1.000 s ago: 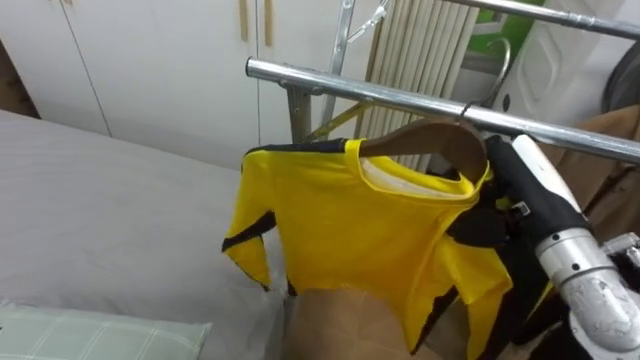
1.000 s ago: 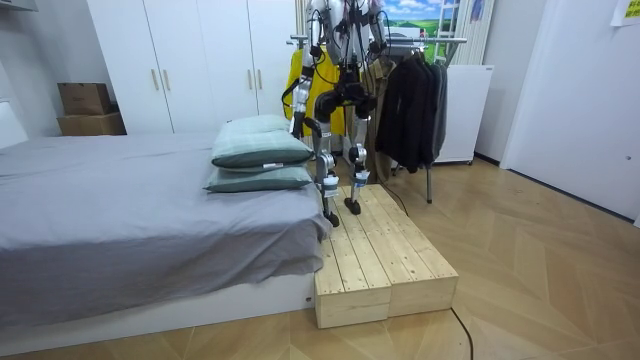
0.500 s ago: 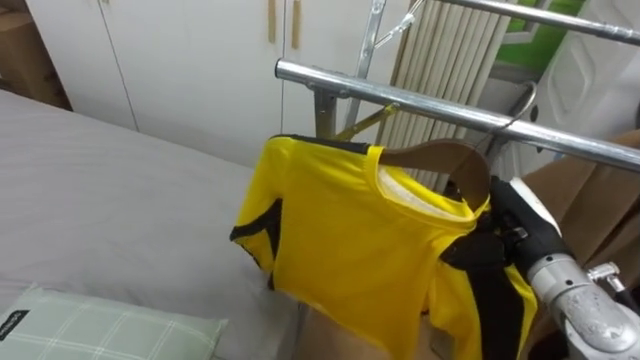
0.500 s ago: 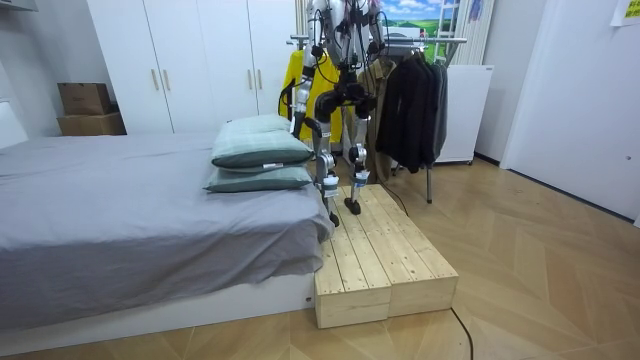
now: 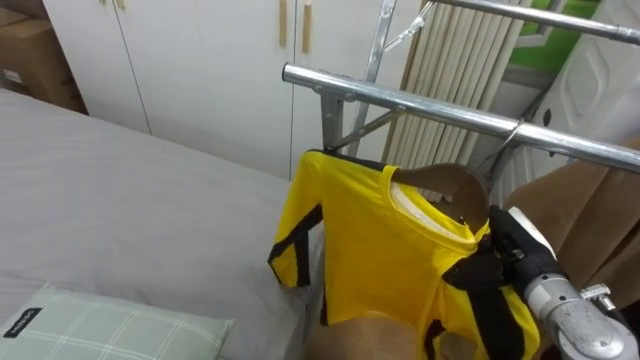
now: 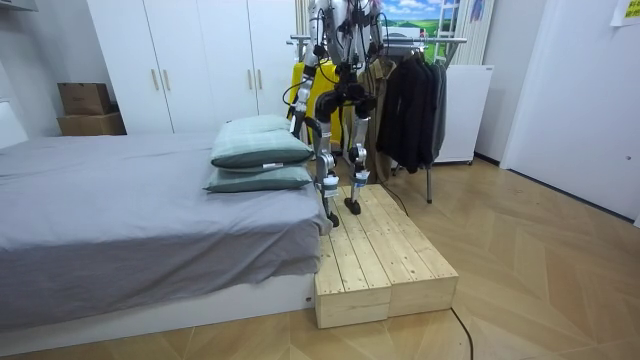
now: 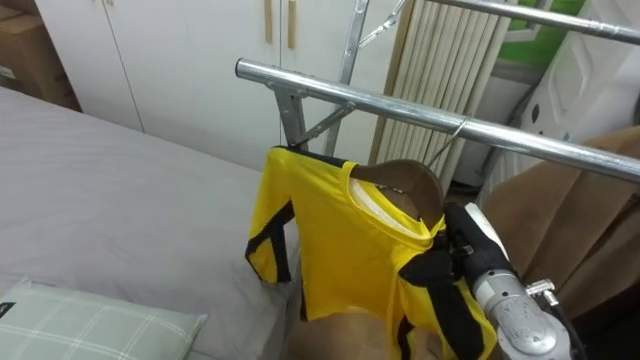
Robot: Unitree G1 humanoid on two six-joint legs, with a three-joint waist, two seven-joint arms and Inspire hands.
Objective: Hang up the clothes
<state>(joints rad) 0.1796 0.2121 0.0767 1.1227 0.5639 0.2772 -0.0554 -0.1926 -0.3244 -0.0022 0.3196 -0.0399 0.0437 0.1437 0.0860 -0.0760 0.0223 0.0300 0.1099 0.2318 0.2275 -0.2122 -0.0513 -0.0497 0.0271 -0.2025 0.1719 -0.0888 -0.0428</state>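
One check governs release: we seat the hanger hook (image 5: 512, 135) fully over the steel rail (image 5: 420, 98), yellow jersey (image 5: 380, 260) level; the right hand's hold on the hanger, at the collar, we can see.

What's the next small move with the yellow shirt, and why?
Probably lower the wooden hanger slightly so its hook seats on the rail. The hook reaches the rail, but whether it's over it is unclear; the right arm comes in from the lower right to hold the hanger at the yellow shirt's collar.
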